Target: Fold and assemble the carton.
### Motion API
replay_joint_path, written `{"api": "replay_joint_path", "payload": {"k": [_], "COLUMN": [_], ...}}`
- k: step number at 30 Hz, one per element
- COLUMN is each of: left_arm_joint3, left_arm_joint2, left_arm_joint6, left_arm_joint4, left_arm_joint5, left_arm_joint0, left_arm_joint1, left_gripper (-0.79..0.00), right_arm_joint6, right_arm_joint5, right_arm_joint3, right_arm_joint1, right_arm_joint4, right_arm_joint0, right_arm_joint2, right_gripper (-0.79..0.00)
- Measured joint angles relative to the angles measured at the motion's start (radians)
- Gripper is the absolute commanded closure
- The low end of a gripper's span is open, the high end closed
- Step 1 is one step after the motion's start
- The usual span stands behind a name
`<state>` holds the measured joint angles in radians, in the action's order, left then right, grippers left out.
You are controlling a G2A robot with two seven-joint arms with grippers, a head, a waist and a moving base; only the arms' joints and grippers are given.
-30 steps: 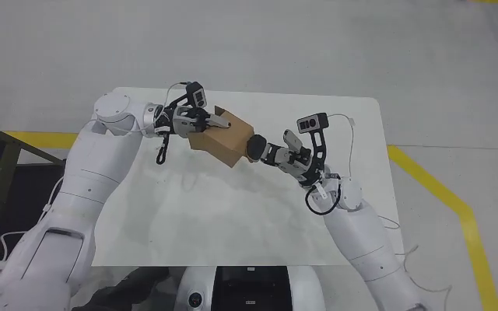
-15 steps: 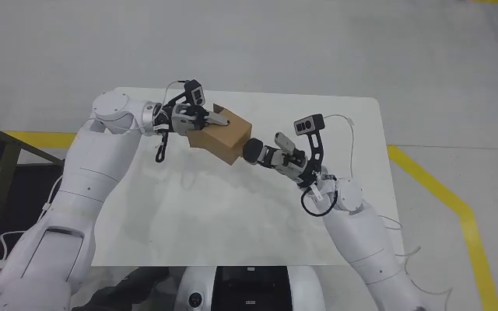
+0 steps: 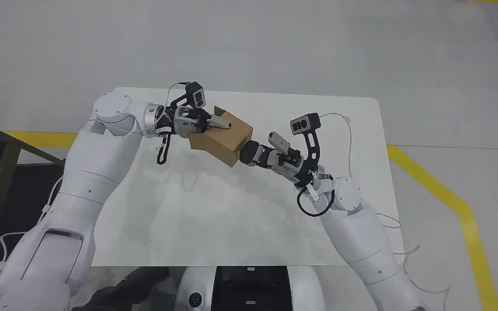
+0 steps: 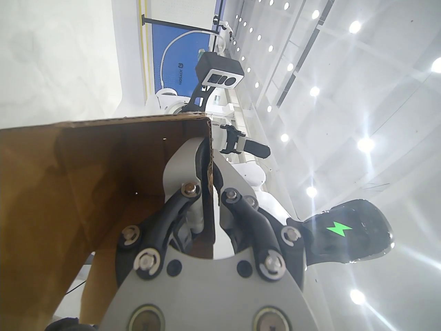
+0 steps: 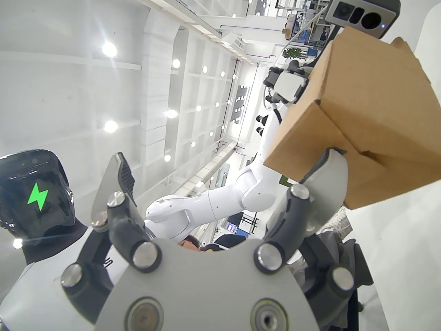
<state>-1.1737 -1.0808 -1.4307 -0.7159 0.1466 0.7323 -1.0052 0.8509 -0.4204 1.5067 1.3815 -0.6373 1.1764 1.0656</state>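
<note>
With my left claw (image 4: 208, 170) pinching the carton (image 3: 226, 138) wall and my spread right claw (image 5: 224, 165) touching its end flaps (image 5: 310, 139), I reckon I'm closing them; next, press flush.

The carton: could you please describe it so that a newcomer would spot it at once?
Find the white table. Toward its far edge is the carton: the only brown cardboard thing there, a box open at one end.

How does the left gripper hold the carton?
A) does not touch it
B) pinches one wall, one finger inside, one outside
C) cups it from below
B: the left wrist view shows the left gripper shut on a wall of the carton, one finger on each side.
</note>
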Motion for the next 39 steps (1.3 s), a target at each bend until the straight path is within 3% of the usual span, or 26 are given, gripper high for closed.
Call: {"api": "replay_joint_path", "payload": {"k": [27,39], "left_arm_joint3": [0.046,0.064], "left_arm_joint2": [0.010,0.011], "left_arm_joint6": [-0.065,-0.041], "left_arm_joint4": [-0.060,-0.034], "left_arm_joint5": [0.035,0.017], "left_arm_joint0": [-0.014,-0.023], "left_arm_joint1": [-0.009,-0.010], "left_gripper": [0.000,0.000], "right_arm_joint6": [0.006,0.016], "right_arm_joint5": [-0.021,-0.030], "right_arm_joint3": [-0.034,-0.025], "right_arm_joint1": [0.019,0.016], "right_arm_joint4": [-0.056,-0.053], "right_arm_joint0": [-0.053,-0.038], "right_arm_joint2": [-0.044,-0.025], "right_gripper": [-0.785,-0.785]}}
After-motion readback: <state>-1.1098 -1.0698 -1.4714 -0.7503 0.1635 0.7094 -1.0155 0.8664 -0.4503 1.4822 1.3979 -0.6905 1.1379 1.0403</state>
